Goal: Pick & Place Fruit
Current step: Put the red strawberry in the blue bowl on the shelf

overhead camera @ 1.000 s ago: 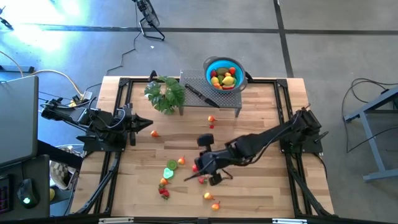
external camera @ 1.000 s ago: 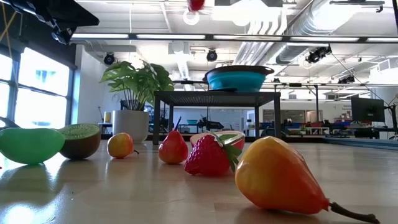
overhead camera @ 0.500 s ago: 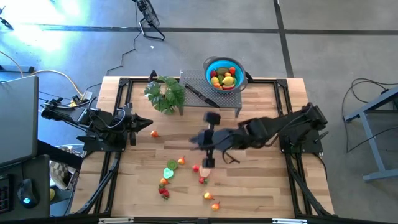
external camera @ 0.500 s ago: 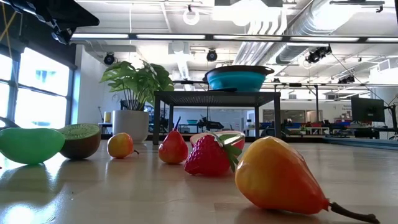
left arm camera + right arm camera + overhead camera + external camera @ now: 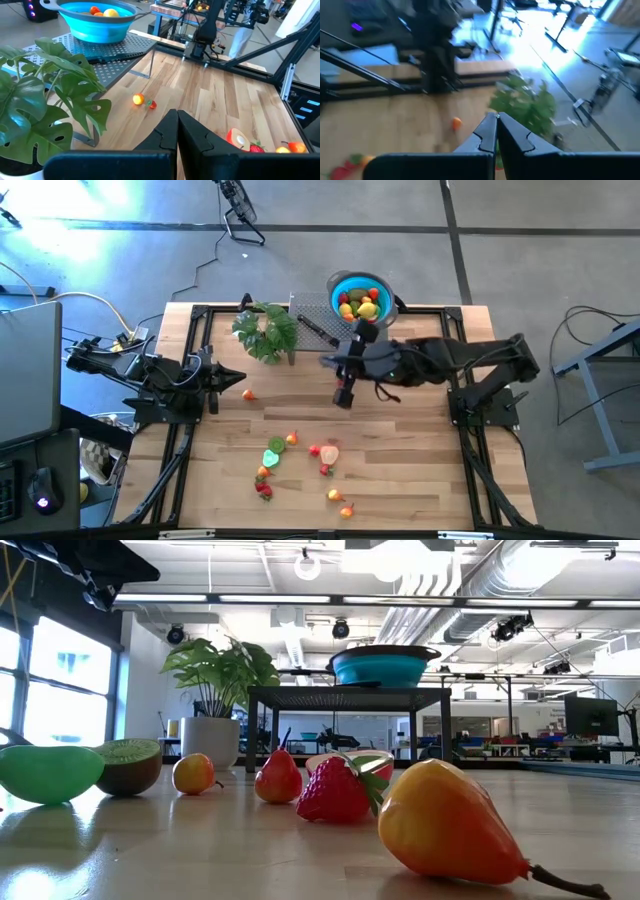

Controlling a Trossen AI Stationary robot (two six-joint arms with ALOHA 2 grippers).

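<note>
Blue bowl [image 5: 361, 298] on a rack holds several fruit already. Approx. 10 more fruit [image 5: 272, 457] lie on the worktop [image 5: 420, 480] below it. Right claw [image 5: 345, 395] shut on a small red fruit, near the bowl; left claw [image 5: 240, 380] shut, left of the bowl.

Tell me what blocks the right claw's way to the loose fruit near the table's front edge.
Nothing visible does. The right claw is shut above bare wood, and open table lies between it and the loose fruit. The plant and rack sit behind it.

A bright blue plastic bowl [image 5: 360, 296] holds red, yellow and orange toy fruits [image 5: 361, 306] above the pale striped wooden worktop [image 5: 400, 470].
</note>
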